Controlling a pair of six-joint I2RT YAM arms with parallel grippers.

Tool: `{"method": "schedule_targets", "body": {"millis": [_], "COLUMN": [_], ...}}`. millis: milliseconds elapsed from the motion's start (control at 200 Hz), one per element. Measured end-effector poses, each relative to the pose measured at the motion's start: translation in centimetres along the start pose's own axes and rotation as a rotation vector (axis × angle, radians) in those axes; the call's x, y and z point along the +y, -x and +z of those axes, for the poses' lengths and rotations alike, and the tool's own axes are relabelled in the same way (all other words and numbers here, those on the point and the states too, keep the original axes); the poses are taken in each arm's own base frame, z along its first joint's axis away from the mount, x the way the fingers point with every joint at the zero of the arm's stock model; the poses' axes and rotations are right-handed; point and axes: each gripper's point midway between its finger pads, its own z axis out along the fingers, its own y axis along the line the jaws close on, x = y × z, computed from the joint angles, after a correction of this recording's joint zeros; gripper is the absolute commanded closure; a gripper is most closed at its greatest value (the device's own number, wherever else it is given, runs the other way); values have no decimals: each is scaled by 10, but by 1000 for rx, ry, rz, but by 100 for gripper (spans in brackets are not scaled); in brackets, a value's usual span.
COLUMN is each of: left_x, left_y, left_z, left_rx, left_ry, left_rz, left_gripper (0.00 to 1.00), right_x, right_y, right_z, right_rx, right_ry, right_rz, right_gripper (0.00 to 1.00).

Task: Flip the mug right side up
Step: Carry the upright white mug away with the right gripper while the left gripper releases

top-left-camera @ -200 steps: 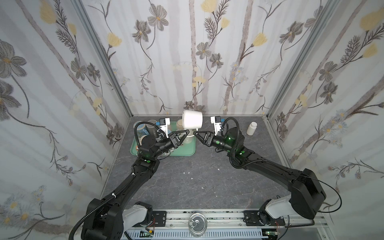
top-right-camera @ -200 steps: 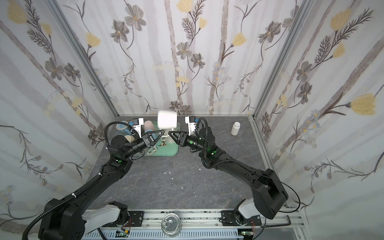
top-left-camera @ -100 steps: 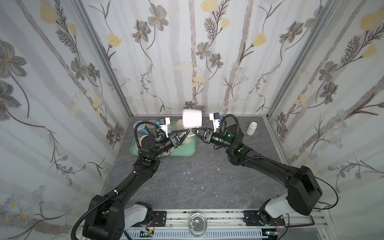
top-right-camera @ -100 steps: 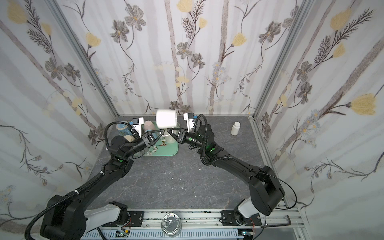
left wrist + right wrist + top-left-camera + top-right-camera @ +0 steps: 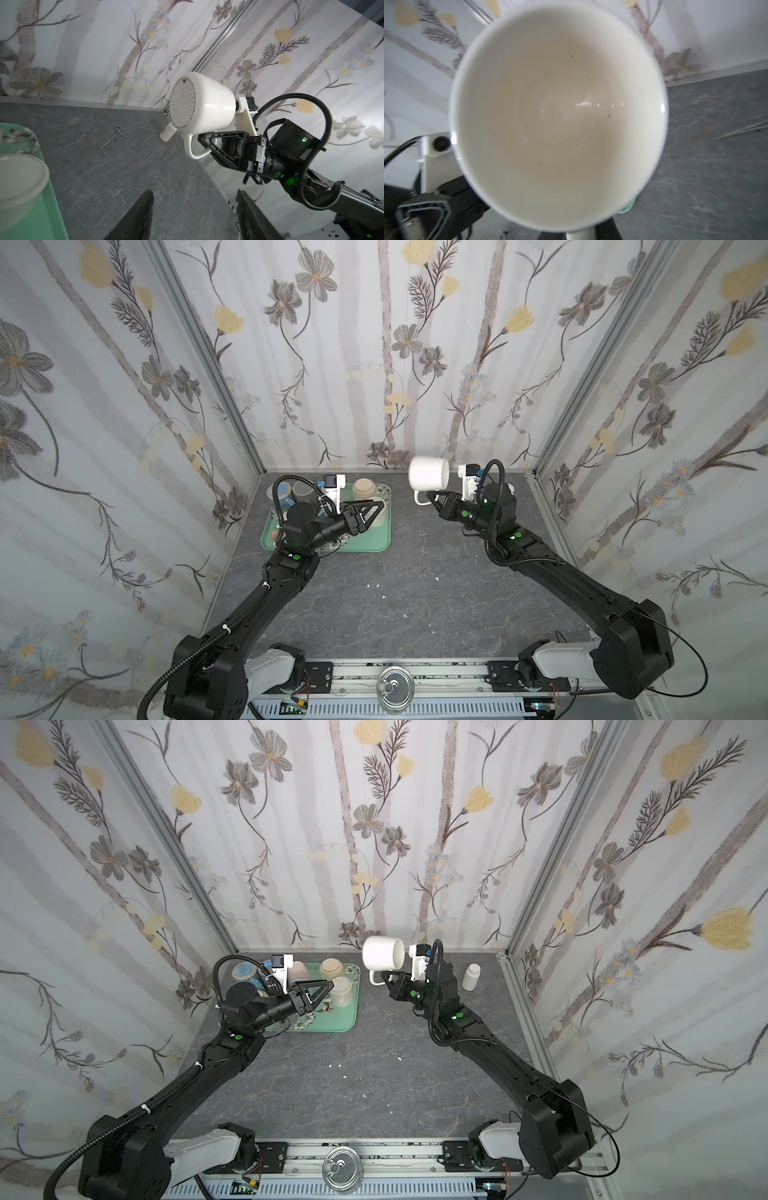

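Since a second ago: white ceramic mug carried rightwards, away from the green tray; left gripper has let go, jaws partly apart, empty, hanging over the tray.

Both top views: right gripper pinched tight on the mug's handle. Mug aloft on its side near the back wall, mouth towards the right arm. Grey stone-look table bare between the arms, plenty of room. A top view shows a small white bottle near the right wall, just beside the arm.

Left wrist: mug's ribbed base faces this camera, handle down. Steel forceps lie flat between tray and bottle, unseen from above. White upside-down cup on the tray.

Right wrist: mug's pale inside fills the frame.
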Motion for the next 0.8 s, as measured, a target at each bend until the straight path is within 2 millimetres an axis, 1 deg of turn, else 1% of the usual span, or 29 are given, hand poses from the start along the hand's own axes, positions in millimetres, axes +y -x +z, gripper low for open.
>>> {"method": "schedule_targets", "body": {"millis": [30,45,60,70,75,90,100,115,120,145,185,195,215,235,240,255,300,345,475,520,535,540,619,659,739,799], "left_x": [7,10,14,16,16,21,23,27,27,34,43,44,46,49,49,52,57,58,56,58,58,58,58,59,60,63], "left_y": [0,0,-1,-1,-1,-3,-4,-5,-5,-8,-12,-13,-15,-18,-19,-21,-28,-38,-69,-79,-84,-84,-104,-110,-122,-125], "left_z": [2,3,3,4,4,5,6,7,7,9,13,14,16,19,20,22,30,39,68,77,81,81,98,107,117,122], "left_rx": [5,8,13,16,16,24,28,35,35,48,71,76,86,99,102,113,142,174,270,295,308,308,371,387,430,446], "left_ry": [33,46,64,76,76,93,100,117,117,145,186,189,196,208,210,225,253,263,271,278,278,278,276,277,274,276], "left_rz": [8,7,10,13,13,13,14,18,18,18,20,21,23,28,29,32,43,61,99,111,115,115,133,145,163,177], "left_gripper": [41,42,42,42,43,43,43,43,44,44,44,44,45,45,45,45,46,46,47,47,47,47,47,47,47,47], "right_x": [-21,-36,-41,-53,-53,-66,-68,-82,-82,-99,-118,-121,-132,-137,-143,-149,-168,-187,-227,-237,-237,-241,-257,-264,-276,-283], "right_y": [1,0,1,0,0,-1,-1,-2,-2,-6,-13,-14,-16,-17,-18,-19,-20,-17,-14,-15,-14,-15,-19,-21,-27,-31], "right_z": [-2,-3,-4,-5,-5,-7,-7,-10,-10,-13,-17,-17,-20,-21,-22,-23,-26,-31,-37,-34,-34,-34,-28,-25,-22,-21], "right_rx": [-2,-1,-1,1,1,5,5,8,8,25,55,60,77,85,97,107,133,146,204,234,237,248,307,335,393,432], "right_ry": [-84,-141,-161,-208,-208,-261,-270,-325,-325,-396,-471,-481,-524,-544,-564,-584,-650,-715,-849,-874,-876,-884,-928,-946,-976,-994], "right_rz": [-4,-6,-7,-12,-12,-17,-18,-28,-28,-41,-65,-68,-79,-89,-92,-101,-125,-137,-173,-184,-189,-191,-222,-239,-269,-290], "right_gripper": [100,100,100,100,100,100,100,100,100,100,100,100,100,100,100,100,100,100,100,100,100,100,99,98,98,97]}}
